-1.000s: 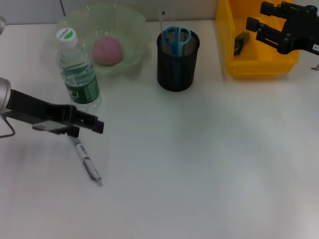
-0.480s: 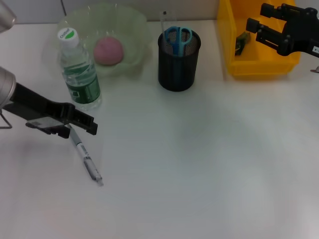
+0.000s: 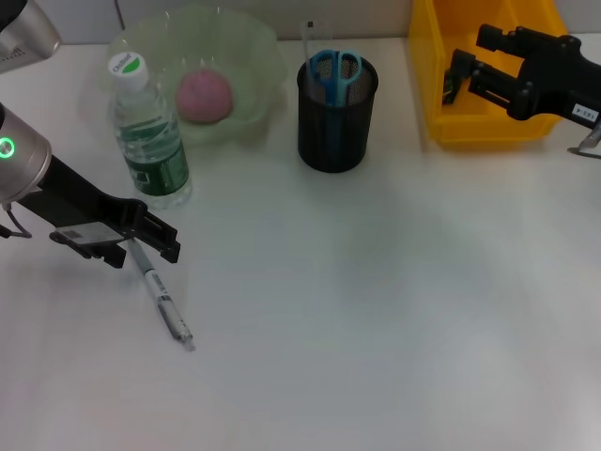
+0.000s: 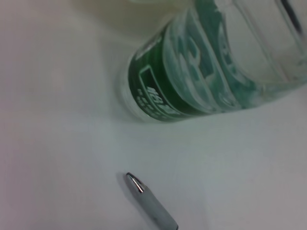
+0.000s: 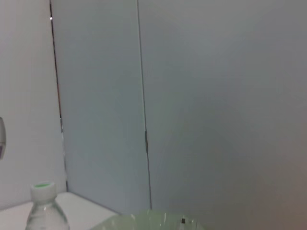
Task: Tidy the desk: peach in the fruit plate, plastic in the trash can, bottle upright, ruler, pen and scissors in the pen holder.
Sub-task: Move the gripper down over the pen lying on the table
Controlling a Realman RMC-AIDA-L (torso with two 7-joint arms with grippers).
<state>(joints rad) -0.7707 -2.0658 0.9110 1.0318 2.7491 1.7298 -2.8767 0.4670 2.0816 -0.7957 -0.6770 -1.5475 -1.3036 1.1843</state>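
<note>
White desk (image 3: 376, 310) fills the head view. The left claw (image 3: 161, 241) sits low over the upper end of the pen (image 3: 162, 301), which lies flat just below the upright bottle (image 3: 146, 136); its black fingers are spread wide with nothing held. Behind the bottle the peach (image 3: 204, 95) rests in the pale green fruit plate (image 3: 254, 56). Blue scissors (image 3: 334, 73) and a clear ruler (image 3: 308, 39) stand in the black mesh pen holder (image 3: 334, 122). The right claw (image 3: 470, 77) hovers partly open over the yellow trash can (image 3: 470, 127).

Left wrist view: the bottle's green label (image 4: 192, 81) and the pen's metal tip (image 4: 135, 182), near but apart.

Right wrist view: the bottle cap (image 5: 43, 190) and plate rim (image 5: 153, 218) before a grey wall (image 5: 216, 96).
</note>
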